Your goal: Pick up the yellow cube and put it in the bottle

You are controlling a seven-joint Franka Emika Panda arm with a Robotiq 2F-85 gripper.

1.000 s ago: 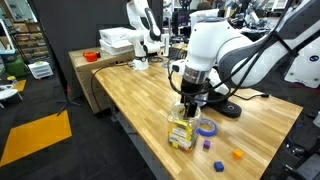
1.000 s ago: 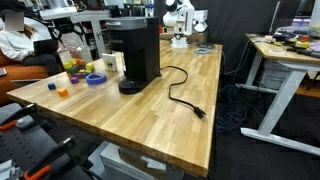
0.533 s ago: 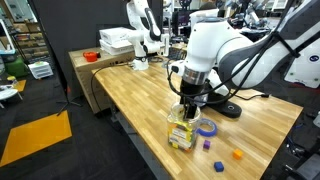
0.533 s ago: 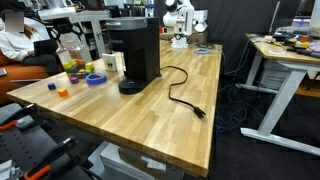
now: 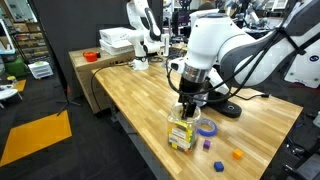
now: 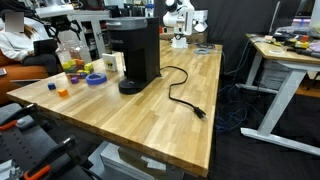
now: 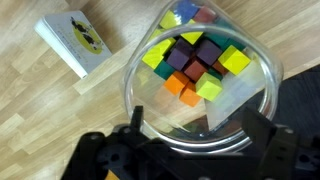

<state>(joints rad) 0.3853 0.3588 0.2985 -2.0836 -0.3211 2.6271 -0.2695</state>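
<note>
Starting at the left of the wrist view, we see a small printed card box (image 7: pixel 72 40) standing upright on the wooden counter (image 7: pixel 40 110), near the bottle (image 7: pixel 130 90) but apart from it. Moving right, the bottle's wide round mouth fills the middle of the view, because the pincer (image 7: pixel 190 150) hangs directly over it. That is the sensible spot from which a small block can fall without catching the rim.

Inside the bottle we make out a jumble of purple, orange, green and yellow blocks. The yellow cube (image 7: pixel 235 62) seems to lie among them toward the right wall, down in the bottle beneath the pincer and not between its fingers. Several pieces are yellowish, so we cannot be sure which one is meant.

The pincer is spread wide and holds nothing, with one finger at each side of the mouth. We judge the drop as done.

In an exterior view, to the right of the bottle (image 5: pixel 180 125), a blue tape ring (image 5: pixel 206 127), a purple cube (image 5: pixel 207 144) and an orange cube (image 5: pixel 238 154) sit on the counter, presumably left out because the task does not name them.
</note>
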